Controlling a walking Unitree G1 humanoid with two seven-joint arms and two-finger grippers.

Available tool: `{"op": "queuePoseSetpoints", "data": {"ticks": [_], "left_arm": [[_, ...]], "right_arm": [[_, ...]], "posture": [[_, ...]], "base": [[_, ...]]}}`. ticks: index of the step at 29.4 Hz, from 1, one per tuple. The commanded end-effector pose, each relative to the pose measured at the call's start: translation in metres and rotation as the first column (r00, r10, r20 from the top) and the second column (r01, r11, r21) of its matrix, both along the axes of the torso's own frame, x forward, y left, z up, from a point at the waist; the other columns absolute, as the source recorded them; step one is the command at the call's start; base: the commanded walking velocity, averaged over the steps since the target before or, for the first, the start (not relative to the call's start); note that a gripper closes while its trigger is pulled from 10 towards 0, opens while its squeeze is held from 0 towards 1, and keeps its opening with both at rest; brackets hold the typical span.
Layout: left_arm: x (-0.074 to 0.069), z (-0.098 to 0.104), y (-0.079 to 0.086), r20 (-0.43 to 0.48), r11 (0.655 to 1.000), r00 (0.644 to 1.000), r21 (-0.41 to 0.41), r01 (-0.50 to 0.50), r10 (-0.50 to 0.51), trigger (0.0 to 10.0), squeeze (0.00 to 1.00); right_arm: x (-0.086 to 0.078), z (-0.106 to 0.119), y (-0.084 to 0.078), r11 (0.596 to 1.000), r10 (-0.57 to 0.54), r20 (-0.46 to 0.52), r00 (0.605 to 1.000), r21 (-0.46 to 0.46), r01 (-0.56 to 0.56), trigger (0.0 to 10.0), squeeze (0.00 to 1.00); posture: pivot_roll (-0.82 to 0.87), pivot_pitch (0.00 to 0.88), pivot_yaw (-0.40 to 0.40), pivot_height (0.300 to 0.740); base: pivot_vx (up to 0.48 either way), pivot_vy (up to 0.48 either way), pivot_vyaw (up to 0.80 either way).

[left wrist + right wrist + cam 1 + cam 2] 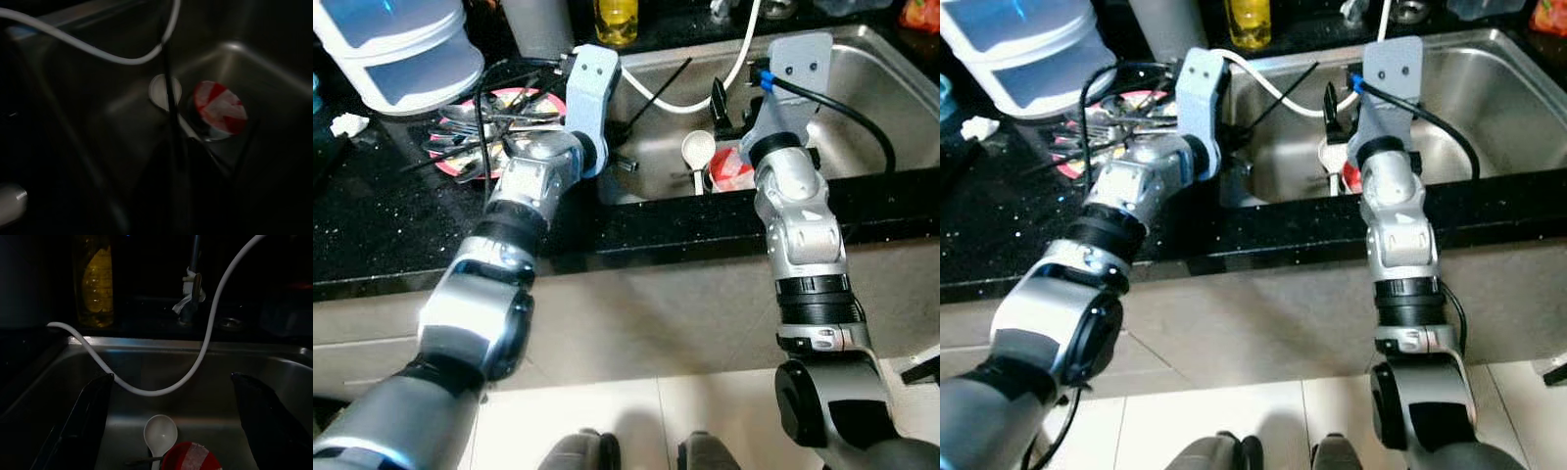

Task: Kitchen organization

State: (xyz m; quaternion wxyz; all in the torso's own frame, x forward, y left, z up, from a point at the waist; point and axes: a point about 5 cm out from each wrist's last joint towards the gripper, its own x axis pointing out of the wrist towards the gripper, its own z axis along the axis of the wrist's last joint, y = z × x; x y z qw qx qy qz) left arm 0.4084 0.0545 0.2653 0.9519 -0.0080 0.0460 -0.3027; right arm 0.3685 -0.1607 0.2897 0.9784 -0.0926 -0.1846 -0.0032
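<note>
My right gripper [168,423] hangs over the near edge of the sink [862,98], fingers spread wide with nothing between them. Just beyond, on the sink floor, a white spoon [160,433] touches a red-and-white cup [191,458]. My left gripper [630,132] reaches in from the sink's left rim; I cannot tell its fingers' spacing. A white hose [205,347] loops across behind.

The brushed stainless-steel sink basin [862,108] gleams dully beside the glossy speckled black stone countertop [372,235], a smooth white plastic spoon [160,432] inside.
</note>
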Motion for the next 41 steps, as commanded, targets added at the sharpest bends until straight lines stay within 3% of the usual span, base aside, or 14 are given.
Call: {"op": "queuePoseSetpoints", "data": {"ticks": [1, 4, 12, 13, 17, 18, 19, 21, 22, 23, 24, 26, 32, 41], "left_arm": [[0.001, 0.001, -0.005, -0.008, 0.999, 1.0, -0.043, 0.01, -0.01, 10.0, 1.0], [0.0, 0.011, -0.01, 0.018, 0.992, 0.998, -0.11, 0.057, -0.055, 10.0, 1.0], [0.003, 0.026, 0.007, 0.09, 0.992, 0.996, -0.12, 0.025, -0.014, 10.0, 1.0], [0.004, 0.035, 0.021, 0.138, 0.995, 0.989, -0.099, -0.031, 0.045, 10.0, 0.0], [0.006, 0.041, 0.039, 0.202, 0.991, 0.97, -0.04, -0.127, 0.133, 10.0, 0.0], [0.007, 0.044, 0.063, 0.258, 0.969, 0.939, 0.038, -0.245, 0.227, 10.0, 0.0], [0.007, 0.044, 0.063, 0.258, 0.969, 0.939, 0.038, -0.245, 0.227, 10.0, 0.0], [0.002, 0.042, 0.113, 0.308, 0.883, 0.864, 0.125, -0.452, 0.398, 10.0, 0.0], [0.002, 0.042, 0.113, 0.308, 0.883, 0.864, 0.125, -0.452, 0.398, 10.0, 0.0], [-0.002, 0.039, 0.137, 0.292, 0.839, 0.826, 0.118, -0.531, 0.482, 10.0, 0.0], [-0.002, 0.039, 0.137, 0.292, 0.839, 0.826, 0.118, -0.531, 0.482, 10.0, 0.0], [-0.01, 0.033, 0.168, 0.27, 0.775, 0.767, 0.103, -0.624, 0.581, 10.0, 0.0], [-0.009, 0.021, 0.187, 0.176, 0.743, 0.736, 0.035, -0.668, 0.653, 10.0, 0.0], [-0.014, 0.016, 0.175, 0.176, 0.754, 0.753, 0.07, -0.653, 0.635, 10.0, 0.0]], "right_arm": [[0.002, 0.004, 0.005, 1.0, 0.014, -0.007, 1.0, -0.012, -0.014, 10.0, 0.0], [0.0, 0.01, 0.01, 0.999, 0.038, 0.021, 0.999, -0.008, -0.038, 10.0, 0.0], [-0.001, 0.009, 0.012, 0.999, 0.051, 0.025, 0.998, 0.005, -0.051, 10.0, 0.0], [-0.001, 0.008, 0.014, 0.998, 0.059, 0.024, 0.998, 0.012, -0.059, 10.0, 0.0], [-0.001, 0.007, 0.018, 0.997, 0.069, 0.023, 0.997, 0.018, -0.069, 10.0, 0.0], [-0.001, 0.006, 0.02, 0.997, 0.077, 0.022, 0.997, 0.022, -0.078, 10.0, 0.0], [-0.001, 0.006, 0.02, 0.997, 0.077, 0.022, 0.997, 0.022, -0.078, 10.0, 0.0], [0.0, 0.006, 0.021, 0.996, 0.087, 0.019, 0.996, 0.025, -0.087, 10.0, 0.0], [0.0, 0.006, 0.021, 0.996, 0.087, 0.019, 0.996, 0.025, -0.087, 10.0, 0.0], [0.0, 0.005, 0.021, 0.996, 0.089, 0.017, 0.996, 0.027, -0.09, 10.0, 0.0], [0.0, 0.005, 0.021, 0.996, 0.089, 0.017, 0.996, 0.027, -0.09, 10.0, 0.0], [0.001, 0.003, 0.023, 0.995, 0.096, 0.011, 0.995, 0.03, -0.096, 10.0, 0.0], [0.002, 0.004, 0.028, 0.993, 0.117, 0.013, 0.993, 0.033, -0.117, 10.0, 0.0], [0.001, 0.005, 0.026, 0.993, 0.115, 0.018, 0.993, 0.032, -0.116, 10.0, 0.0]], "posture": [[-0.02, 0.165, 0.176, 0.74], [-0.02, 0.157, 0.17, 0.74], [0.01, 0.147, 0.151, 0.74], [0.02, 0.142, 0.142, 0.74], [0.02, 0.14, 0.14, 0.74], [0.03, 0.139, 0.131, 0.74], [0.03, 0.139, 0.131, 0.74], [0.04, 0.139, 0.127, 0.74], [0.04, 0.139, 0.127, 0.74], [0.05, 0.14, 0.125, 0.74], [0.05, 0.14, 0.125, 0.74], [0.05, 0.14, 0.122, 0.74], [0.06, 0.139, 0.113, 0.74], [0.04, 0.135, 0.116, 0.74]], "base": [[0.0, 0.0, 0.0], [0.0, 0.0, 0.0], [0.0, 0.0, 0.0], [0.0, 0.0, 0.0], [0.0, 0.0, 0.0], [0.0, 0.0, 0.0], [0.0, 0.0, 0.0], [0.0, 0.0, 0.0], [0.0, 0.0, 0.0], [0.0, 0.0, 0.0], [0.0, 0.0, 0.0], [0.0, 0.0, 0.0], [0.0, 0.0, 0.0], [0.0, 0.0, 0.0]]}}
